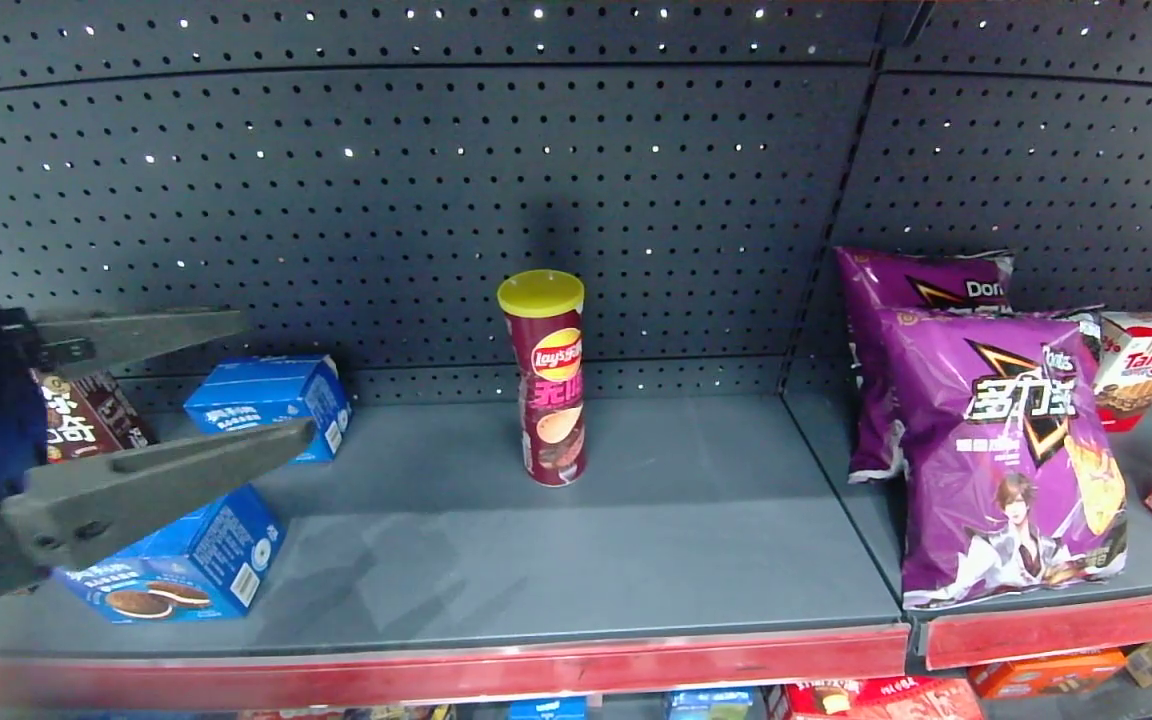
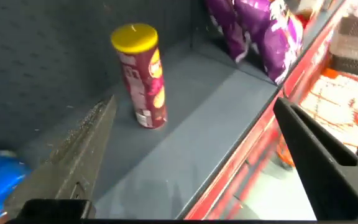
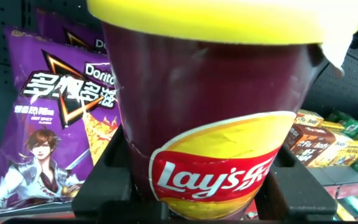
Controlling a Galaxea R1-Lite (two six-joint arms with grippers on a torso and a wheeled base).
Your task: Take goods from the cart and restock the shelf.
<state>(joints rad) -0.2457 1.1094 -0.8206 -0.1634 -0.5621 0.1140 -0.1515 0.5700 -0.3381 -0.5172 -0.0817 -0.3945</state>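
Shelf [image 1: 716, 500]: left tool [image 1: 276, 375] released, left of the can [image 1: 543, 380]; right tool [image 3: 197, 186] — seemingly clenching a spare can [image 3: 210, 112] — may knock it over.

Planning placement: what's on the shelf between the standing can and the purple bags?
Nothing: bare shelf between can and bags, just a panel seam; head view shows it.

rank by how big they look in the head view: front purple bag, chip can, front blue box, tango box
1. front purple bag
2. front blue box and chip can: look alike; the box is nearer and partly behind the left hand
3. tango box, partly hidden
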